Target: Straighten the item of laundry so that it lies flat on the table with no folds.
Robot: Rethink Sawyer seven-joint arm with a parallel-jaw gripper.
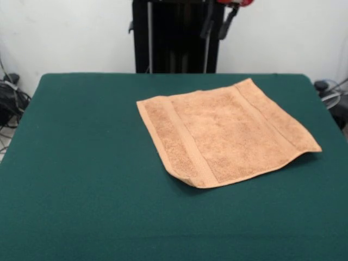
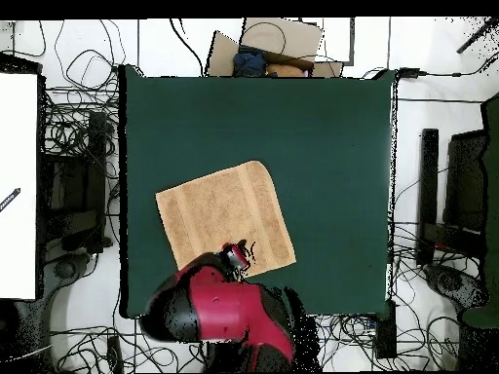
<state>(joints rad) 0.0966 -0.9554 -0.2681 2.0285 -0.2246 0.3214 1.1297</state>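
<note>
The orange-tan towel (image 1: 225, 130) lies spread on the dark green table (image 1: 81, 163), right of centre and turned at an angle. Border bands run along two sides. Its near edge looks thick and lifts slightly off the felt at the right, casting a shadow. No white tags show. In the overhead view the towel (image 2: 226, 216) sits towards the robot's side of the table (image 2: 331, 146). The red arm is drawn back, and its gripper (image 2: 234, 256) hangs over the towel's edge nearest the base. The gripper is open. In the front view dark arm parts (image 1: 220, 22) and a bit of red show at the top.
The black pedestal (image 1: 174, 38) stands behind the table's far edge. A cardboard box (image 2: 278, 44) lies past the opposite edge. Cables (image 2: 78, 127) and equipment lie on the floor around the table. A white panel (image 2: 19, 185) stands at the left.
</note>
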